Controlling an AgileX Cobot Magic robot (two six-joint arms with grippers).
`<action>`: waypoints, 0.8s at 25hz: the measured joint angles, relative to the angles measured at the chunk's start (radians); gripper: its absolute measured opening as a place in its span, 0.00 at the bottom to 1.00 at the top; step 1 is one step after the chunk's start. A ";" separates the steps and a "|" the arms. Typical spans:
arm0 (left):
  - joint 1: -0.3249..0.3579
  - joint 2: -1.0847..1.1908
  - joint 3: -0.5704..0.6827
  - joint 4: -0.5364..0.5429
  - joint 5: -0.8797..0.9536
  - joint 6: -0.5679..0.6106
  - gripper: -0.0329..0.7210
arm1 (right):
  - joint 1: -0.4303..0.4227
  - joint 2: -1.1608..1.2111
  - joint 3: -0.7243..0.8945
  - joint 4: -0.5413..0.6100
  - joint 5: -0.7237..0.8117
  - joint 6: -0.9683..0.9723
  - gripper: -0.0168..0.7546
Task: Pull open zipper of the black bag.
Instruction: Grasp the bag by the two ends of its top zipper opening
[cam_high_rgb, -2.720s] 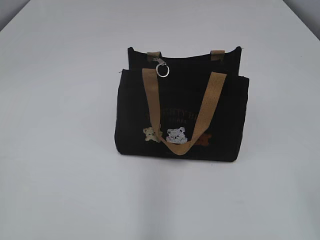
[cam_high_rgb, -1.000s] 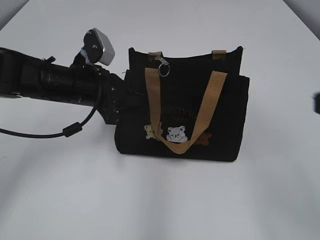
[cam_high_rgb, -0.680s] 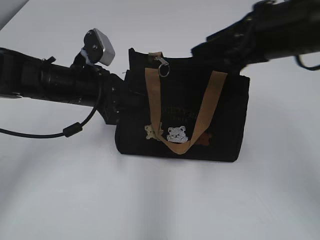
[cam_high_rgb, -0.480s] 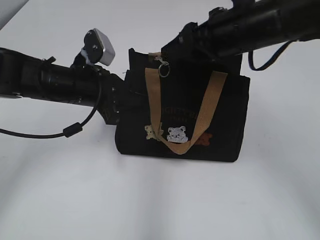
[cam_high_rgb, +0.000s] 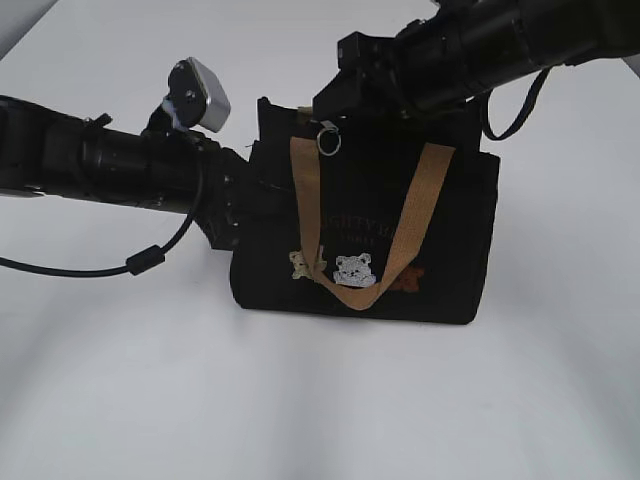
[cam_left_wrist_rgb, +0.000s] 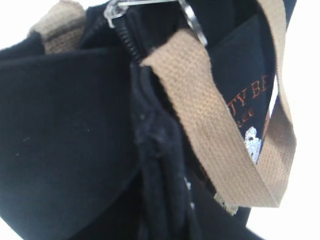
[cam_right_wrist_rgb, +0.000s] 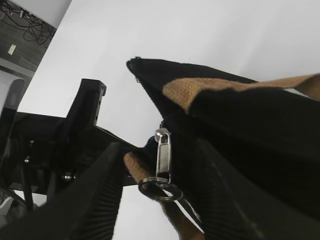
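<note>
The black bag (cam_high_rgb: 440, 240) stands upright on the white table, its tan handle (cam_high_rgb: 306, 200) hanging down the front. The zipper pull (cam_high_rgb: 327, 137) with its silver ring sits at the top left of the bag. My left gripper (cam_high_rgb: 240, 195) is shut on the fabric at the bag's left end; the left wrist view shows the bunched cloth (cam_left_wrist_rgb: 155, 150) and the zipper line (cam_left_wrist_rgb: 131, 45). My right gripper (cam_high_rgb: 335, 100) comes in from the upper right and is open. In the right wrist view the pull (cam_right_wrist_rgb: 162, 152) and ring (cam_right_wrist_rgb: 159, 190) hang between its ribbed fingers (cam_right_wrist_rgb: 95, 200), untouched.
The white table (cam_high_rgb: 320, 400) stretches bare in front of the bag and on both sides of it. The left arm (cam_high_rgb: 90, 165) lies across the left half, with a cable (cam_high_rgb: 140, 262) drooping under it. The right arm (cam_high_rgb: 520, 45) crosses above the bag's back edge.
The right arm has swung in from the upper right and moved left until its open fingers bracket the zipper pull. The left arm has moved to the bag's left end and closed its gripper; the bag has stayed put.
</note>
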 joint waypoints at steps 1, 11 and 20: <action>0.000 0.000 0.000 0.000 0.000 0.000 0.13 | 0.000 0.001 0.000 -0.004 -0.001 0.005 0.49; 0.000 0.000 0.000 0.005 -0.005 -0.001 0.13 | 0.024 0.062 -0.019 -0.022 -0.029 0.012 0.39; 0.000 0.000 0.000 0.005 -0.009 -0.001 0.13 | 0.022 0.061 -0.028 -0.030 -0.042 0.015 0.12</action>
